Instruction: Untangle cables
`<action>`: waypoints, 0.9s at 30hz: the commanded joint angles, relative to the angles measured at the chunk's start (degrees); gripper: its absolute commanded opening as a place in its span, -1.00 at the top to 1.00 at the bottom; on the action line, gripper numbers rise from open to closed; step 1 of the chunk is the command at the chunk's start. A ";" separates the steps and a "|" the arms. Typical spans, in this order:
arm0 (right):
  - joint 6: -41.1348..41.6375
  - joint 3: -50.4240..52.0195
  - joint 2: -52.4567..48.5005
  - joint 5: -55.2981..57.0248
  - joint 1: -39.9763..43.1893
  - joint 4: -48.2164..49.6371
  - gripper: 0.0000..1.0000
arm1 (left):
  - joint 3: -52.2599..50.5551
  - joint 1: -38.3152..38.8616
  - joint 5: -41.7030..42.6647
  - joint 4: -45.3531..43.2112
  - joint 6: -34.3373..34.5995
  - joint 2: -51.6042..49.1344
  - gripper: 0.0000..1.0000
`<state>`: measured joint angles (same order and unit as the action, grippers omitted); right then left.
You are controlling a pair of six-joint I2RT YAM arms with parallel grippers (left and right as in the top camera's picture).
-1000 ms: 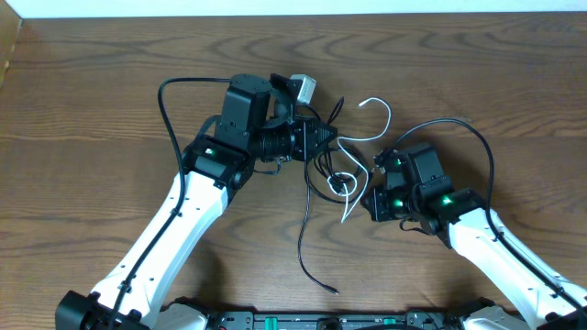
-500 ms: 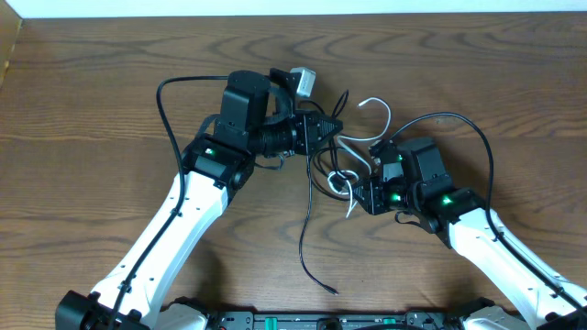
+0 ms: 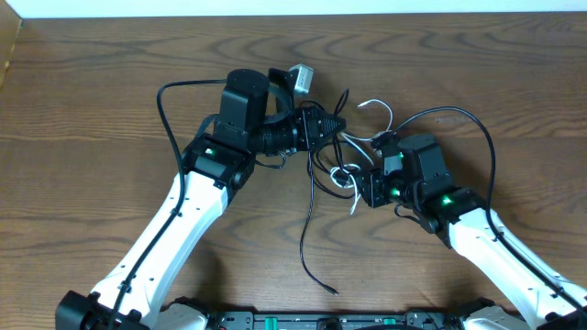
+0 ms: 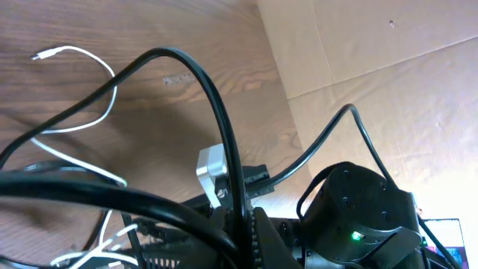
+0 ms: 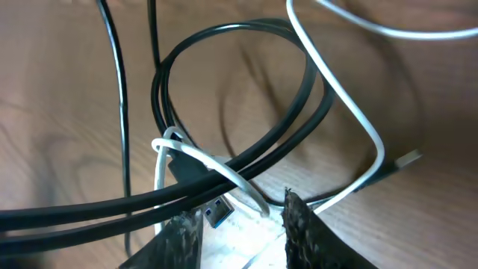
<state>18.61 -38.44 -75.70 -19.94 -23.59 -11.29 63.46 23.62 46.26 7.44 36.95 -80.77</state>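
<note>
The cables [image 3: 339, 172] lie tangled mid-table between my two arms. My left gripper [image 3: 337, 123] is shut on a black cable [image 4: 216, 97], which runs down between its fingertips [image 4: 240, 232]. A white cable [image 3: 385, 115] curls from the far side into the knot, and it also shows in the left wrist view [image 4: 82, 127]. My right gripper [image 3: 359, 191] sits low at the knot's right side. Its jaws [image 5: 240, 228] stand open, with a white cable loop [image 5: 224, 173] and a black USB plug [image 5: 216, 214] between them. Black cable loops [image 5: 246, 30] cross just beyond.
One black cable tail [image 3: 312, 257] trails toward the table's near edge. Thick arm wires [image 3: 481, 137] arch beside the left arm [image 3: 167, 110] and over the right arm. A light strip [image 3: 293, 7] marks the table's far edge.
My right gripper has opened and shifted up-left into the knot. My left gripper, still shut on the black cable, has moved slightly right. The white cable's far end has stayed in place.
</note>
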 commanded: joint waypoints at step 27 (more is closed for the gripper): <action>-2.84 0.04 -0.50 7.10 -0.13 8.09 0.98 | 0.59 -1.16 4.33 -6.54 14.69 1.90 0.85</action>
<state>16.67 -38.41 -75.81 -16.64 -23.59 -2.96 63.46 23.44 49.30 1.04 52.90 -80.44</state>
